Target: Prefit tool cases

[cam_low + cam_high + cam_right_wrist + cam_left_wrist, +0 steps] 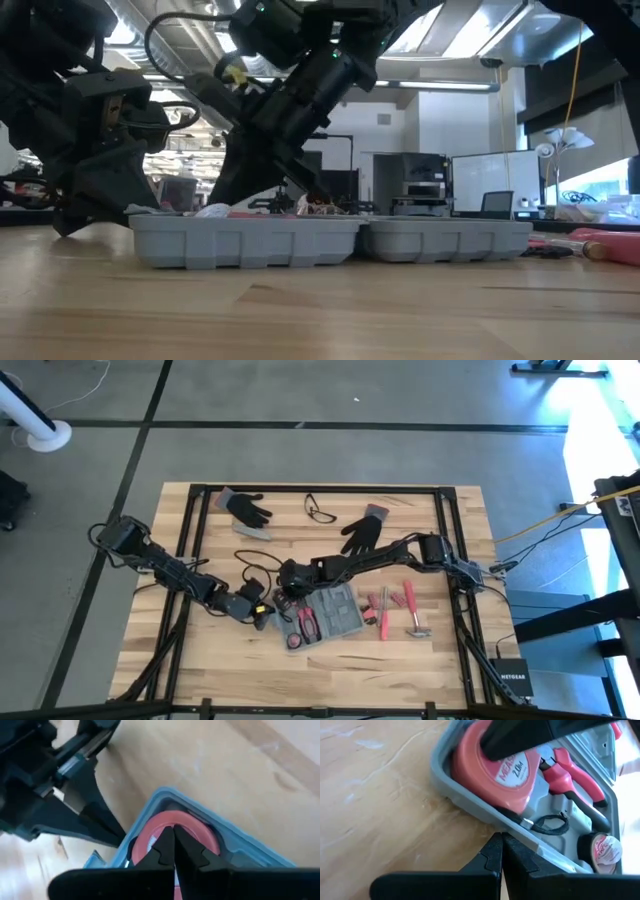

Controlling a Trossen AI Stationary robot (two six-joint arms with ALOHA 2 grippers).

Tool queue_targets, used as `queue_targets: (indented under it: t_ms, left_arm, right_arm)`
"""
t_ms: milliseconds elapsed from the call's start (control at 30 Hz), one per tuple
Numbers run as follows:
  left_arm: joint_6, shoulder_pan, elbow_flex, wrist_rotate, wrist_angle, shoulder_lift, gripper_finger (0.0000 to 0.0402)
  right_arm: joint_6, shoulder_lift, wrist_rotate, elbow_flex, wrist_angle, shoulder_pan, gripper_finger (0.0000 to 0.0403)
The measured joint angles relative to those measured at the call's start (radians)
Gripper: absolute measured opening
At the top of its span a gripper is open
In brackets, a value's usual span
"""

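We are crowding both clenched pincers, left (262, 615) and right (286, 600), at the tool case (335, 612) lying open mid-desk (400, 670); the right tip is pressing its red tape measure (172, 837) and could tip or skid the tray, though bare wood around the case is leaving room

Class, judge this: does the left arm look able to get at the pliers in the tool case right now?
Probably not directly: the right gripper is pressing on the tape measure between the shut left gripper and the pliers in the tool case.
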Motion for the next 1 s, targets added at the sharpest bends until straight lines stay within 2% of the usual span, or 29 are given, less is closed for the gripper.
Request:
queue_targets:
  t_ms: [200,400,533,700,900,1000]
  left_arm:
    - [0.012,0.0,0.0,0.001,-0.001,0.0,0.0]
    - [0.014,-0.001,0.0,0.015,-0.008,-0.002,0.0]
    - [0.04,-0.002,0.002,0.086,-0.01,-0.004,0.0]
    - [0.051,0.006,0.002,0.102,-0.011,-0.005,0.0]
    - [0.077,0.027,0.002,0.14,-0.014,-0.005,0.0]
    - [0.113,0.035,0.002,0.188,-0.017,-0.005,0.0]
  right_arm:
    - [-0.029,-0.019,-0.003,-0.001,-0.013,-0.02,0.0]
    - [-0.137,-0.13,0.009,-0.002,-0.087,-0.095,0.0]
    - [-0.211,-0.227,0.015,-0.002,-0.271,-0.132,0.0]
    - [-0.225,-0.356,0.064,-0.001,-0.564,-0.124,0.0]
    - [-0.124,-0.388,0.025,-0.002,-0.949,0.014,0.0]
    - [-0.011,-0.391,0.022,-0.031,-1.038,0.109,0.0001]
